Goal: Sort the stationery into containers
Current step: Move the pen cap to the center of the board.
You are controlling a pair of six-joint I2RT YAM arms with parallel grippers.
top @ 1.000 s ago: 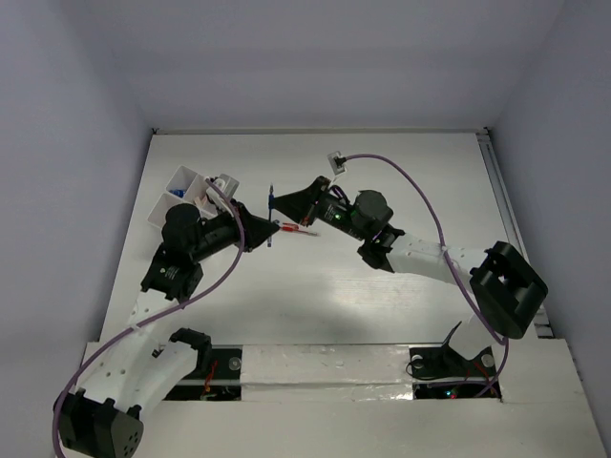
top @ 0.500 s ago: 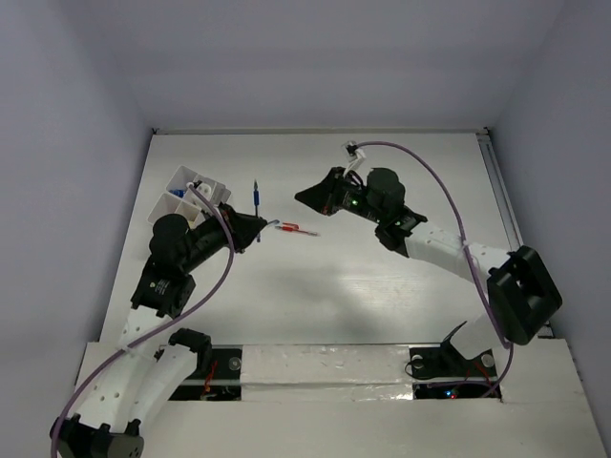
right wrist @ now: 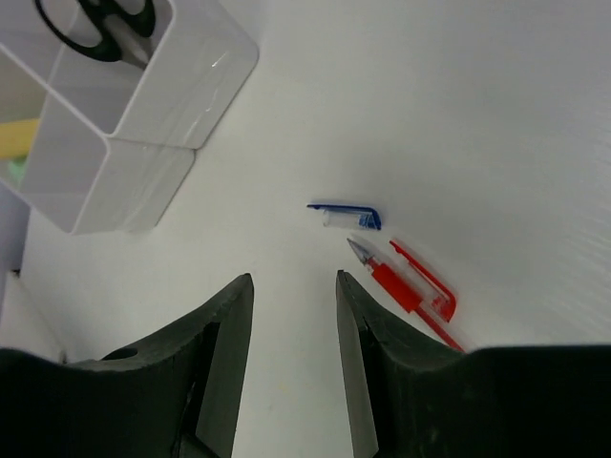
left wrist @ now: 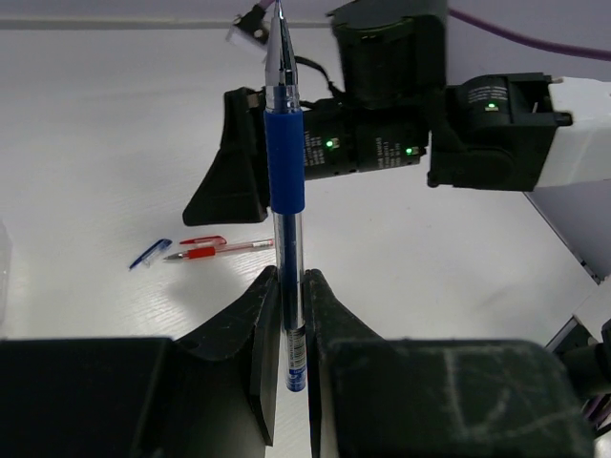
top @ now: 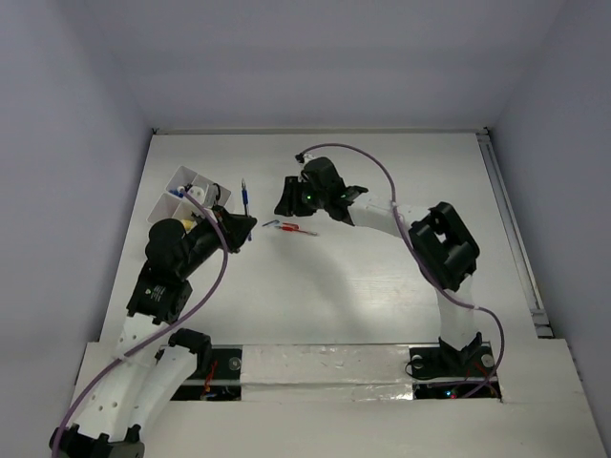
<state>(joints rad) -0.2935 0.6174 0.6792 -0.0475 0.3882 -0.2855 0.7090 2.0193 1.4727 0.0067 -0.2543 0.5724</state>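
My left gripper [left wrist: 291,286] is shut on the lower end of a blue pen [left wrist: 284,143], which stands upright between its fingers. In the top view that pen [top: 244,196] is just right of the white organiser box [top: 187,179]. My right gripper [right wrist: 294,286] is open and empty above the table. Just ahead of it lie a thin red pen [right wrist: 396,286] and a loose blue pen cap [right wrist: 346,215]. The box [right wrist: 143,105] holds black-handled scissors [right wrist: 115,24] and a yellow eraser [right wrist: 17,134]. The red pen [top: 298,230] lies just in front of the right gripper.
The right arm's black wrist body [left wrist: 382,114] hangs close in front of the left gripper. Its purple cable [top: 377,167] loops over the back of the table. The organiser sits near the table's left edge [top: 148,191].
The right gripper has opened and let go of the blue pen, then swung over the red pen. The left gripper has carried the pen left toward the organiser.
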